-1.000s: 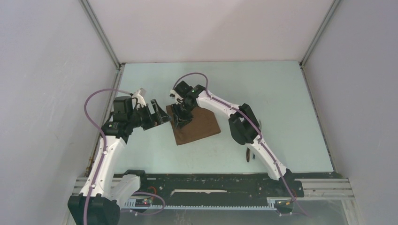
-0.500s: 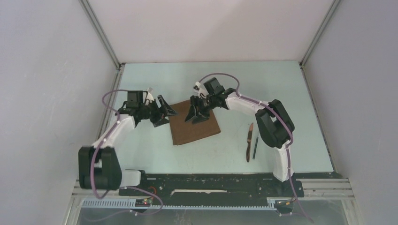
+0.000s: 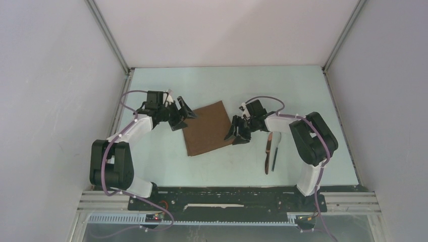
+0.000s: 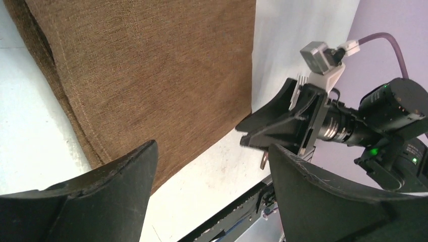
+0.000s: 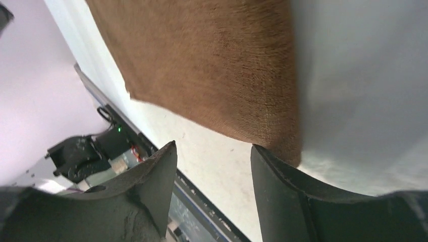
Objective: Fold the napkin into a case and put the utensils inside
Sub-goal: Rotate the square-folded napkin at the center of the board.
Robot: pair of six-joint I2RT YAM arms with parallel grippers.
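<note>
Napkin (image 3: 208,128) lay flat at mid-frame on the table (image 3: 303,101), same spot as before. And the right gripper (image 3: 236,136), over the cloth's upper-left corner a second earlier, had swung off to its right edge, jaws released, nothing between them. The left gripper (image 3: 183,117) sat at the upper-left corner, jaws spread wide, empty. Lower right, the knife (image 3: 269,151) and the dark-handled piece (image 3: 275,157) now showed in full, side by side.
</note>
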